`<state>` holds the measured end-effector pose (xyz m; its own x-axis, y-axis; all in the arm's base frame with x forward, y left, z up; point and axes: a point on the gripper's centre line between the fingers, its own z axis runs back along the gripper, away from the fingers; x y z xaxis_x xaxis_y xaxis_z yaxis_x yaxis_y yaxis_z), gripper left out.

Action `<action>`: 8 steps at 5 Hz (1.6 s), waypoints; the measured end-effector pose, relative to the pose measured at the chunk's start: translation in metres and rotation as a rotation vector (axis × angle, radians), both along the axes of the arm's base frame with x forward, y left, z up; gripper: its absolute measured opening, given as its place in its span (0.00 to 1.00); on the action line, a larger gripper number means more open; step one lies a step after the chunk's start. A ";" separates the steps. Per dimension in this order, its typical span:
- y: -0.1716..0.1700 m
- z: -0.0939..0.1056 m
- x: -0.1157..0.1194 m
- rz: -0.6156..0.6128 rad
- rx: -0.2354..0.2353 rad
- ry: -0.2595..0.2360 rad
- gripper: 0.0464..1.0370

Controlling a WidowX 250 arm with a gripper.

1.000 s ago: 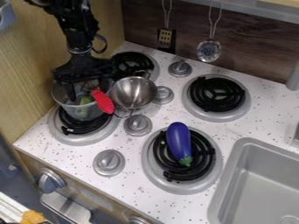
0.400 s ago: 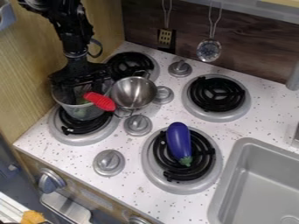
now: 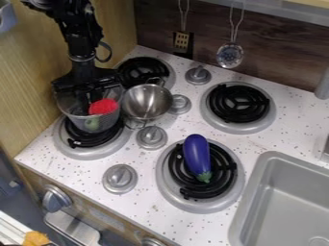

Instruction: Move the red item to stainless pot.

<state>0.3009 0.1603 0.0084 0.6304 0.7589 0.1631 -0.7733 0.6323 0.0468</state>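
Now, nearest, the eggplant (image 3: 195, 153) lies on its burner (image 3: 225, 168). Beyond it, the red item (image 3: 103, 106) has turned from jutting over the rim of the clear pot (image 3: 72, 111) to showing within it, so reaching the stainless pot (image 3: 147, 102) just beside probably needs a lift across. Farther up, my end effector (image 3: 90, 98) hangs over the clear pot; whether it grasps anything, I cannot tell.

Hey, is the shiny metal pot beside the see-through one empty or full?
Empty: the shiny metal pot shows bare metal inside, with nothing lying in it.
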 end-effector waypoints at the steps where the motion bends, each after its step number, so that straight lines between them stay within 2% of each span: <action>1: -0.001 0.002 -0.001 0.000 0.007 0.024 0.03; 2: -0.004 0.008 -0.001 -0.014 0.025 0.048 0.02; 3: -0.003 0.022 0.000 -0.015 0.053 0.060 0.02; 5: -0.002 0.042 0.004 -0.024 0.090 0.120 0.02; 6: -0.013 0.063 0.013 -0.032 0.114 0.128 0.02; 7: -0.034 0.069 0.021 -0.075 0.117 0.137 0.02; 8: -0.058 0.071 0.038 -0.164 0.160 0.090 0.02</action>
